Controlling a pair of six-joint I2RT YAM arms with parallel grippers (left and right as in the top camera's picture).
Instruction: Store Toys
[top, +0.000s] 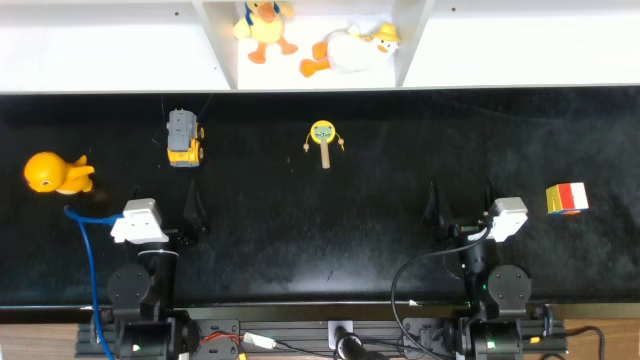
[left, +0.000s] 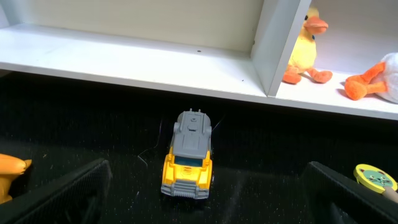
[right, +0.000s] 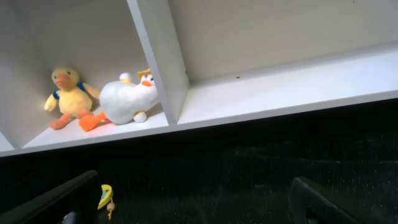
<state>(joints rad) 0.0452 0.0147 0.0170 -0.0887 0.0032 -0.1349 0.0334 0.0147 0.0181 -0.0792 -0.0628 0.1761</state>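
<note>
My left gripper (left: 202, 214) is spread wide and holds nothing, hanging low over the black table (top: 300, 240). The toy truck (left: 187, 155) stands straight ahead of it, in line with the gap between my fingers and short of the shelf (left: 124, 56), its grey back end toward the shelf. The orange duck (top: 57, 173) lies off to that gripper's left and the yellow rattle (top: 322, 140) off to its right.

My right gripper (right: 193, 211) is just as wide open and just as empty. The colour cube (top: 566, 198) sits out to its right, near the table's edge.

A yellow plush duck (top: 264, 24) and a white plush duck (top: 352, 48) already sit in the shelf's middle compartment. With four toys out on the table, I judge I am about to start a pick, and the truck looks the likeliest.

That calls for moving the left gripper forward and down until my fingers flank the truck's sides, closing, then lifting it clear of the ledge into a compartment. The cabin is narrow, so I should centre well.
</note>
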